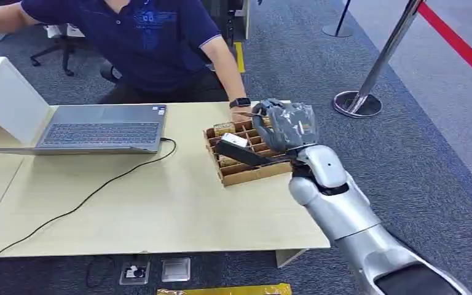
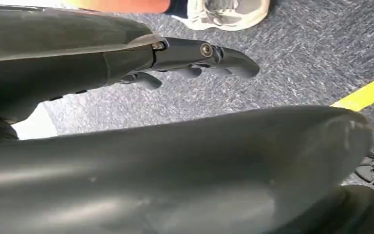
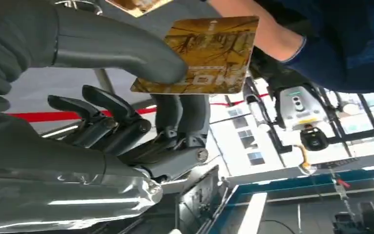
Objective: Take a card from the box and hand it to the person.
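A brown cardboard box [image 1: 241, 163] with slotted dividers holds several cards on the wooden table [image 1: 129, 203]. My right hand [image 1: 284, 126] is raised just above the box's far right part. It pinches a gold card [image 3: 202, 56] between thumb and fingers [image 3: 182, 114]. The person's hand [image 1: 241, 114], with a dark watch on the wrist, rests at the box's far edge, close to my right hand. The person's forearm [image 3: 258, 34] lies just beyond the card in the right wrist view. My left hand [image 2: 195, 61] hangs over grey carpet, fingers loosely extended, holding nothing.
An open laptop [image 1: 101, 129] sits on the table's left with a black cable [image 1: 92, 193] trailing across the top. A white box [image 1: 6, 98] stands at far left. A stanchion base [image 1: 357, 103] stands on the carpet to the right.
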Robot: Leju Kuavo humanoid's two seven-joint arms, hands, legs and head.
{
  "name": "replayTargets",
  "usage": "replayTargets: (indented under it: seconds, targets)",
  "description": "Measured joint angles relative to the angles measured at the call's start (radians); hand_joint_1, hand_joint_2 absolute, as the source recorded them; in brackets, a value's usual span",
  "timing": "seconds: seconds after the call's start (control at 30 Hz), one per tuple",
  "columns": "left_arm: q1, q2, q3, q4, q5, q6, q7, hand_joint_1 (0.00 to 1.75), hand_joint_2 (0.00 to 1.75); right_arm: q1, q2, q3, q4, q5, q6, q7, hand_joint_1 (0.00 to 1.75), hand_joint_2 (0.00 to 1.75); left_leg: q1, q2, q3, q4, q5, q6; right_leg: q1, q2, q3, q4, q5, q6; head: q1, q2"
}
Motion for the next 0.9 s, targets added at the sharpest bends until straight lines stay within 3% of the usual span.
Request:
replayTargets:
  seconds: [0.23,0.37,0.47,0.9]
  targets:
    - [-0.019,0.0,-0.002,0.0,-0.017,-0.008,0.014,0.0,0.0,-0.1,0.071,0.015,0.213,0.004,-0.122,0.006,1.75,1.75,0.0,-0.001,0.0,0.0,0.001,-0.001,0.0,0.0,-0.001,0.001,0.0,0.0,-0.002,0.0]
    - [-0.028,0.0,-0.011,0.0,-0.025,-0.007,0.017,0.0,0.0,-0.155,0.099,0.018,0.355,0.157,-0.283,0.069,1.75,1.75,0.0,-0.001,0.0,0.0,0.001,-0.001,0.0,0.0,-0.001,0.001,0.0,0.0,-0.002,0.0]
    - [-0.031,-0.001,-0.016,0.0,-0.03,-0.008,0.023,0.0,0.0,-0.157,0.116,-0.01,0.398,0.232,-0.297,0.064,1.75,1.75,0.0,-0.001,0.0,0.0,0.001,-0.001,0.0,0.0,-0.001,0.001,0.0,0.0,-0.001,0.0]
    - [-0.024,0.0,-0.018,0.0,-0.043,-0.01,0.028,0.0,0.0,-0.15,0.152,-0.105,0.458,0.268,-0.297,0.037,1.75,1.75,0.0,-0.001,-0.001,0.0,0.001,-0.001,0.0,0.0,-0.001,0.001,0.0,0.0,-0.001,0.0]
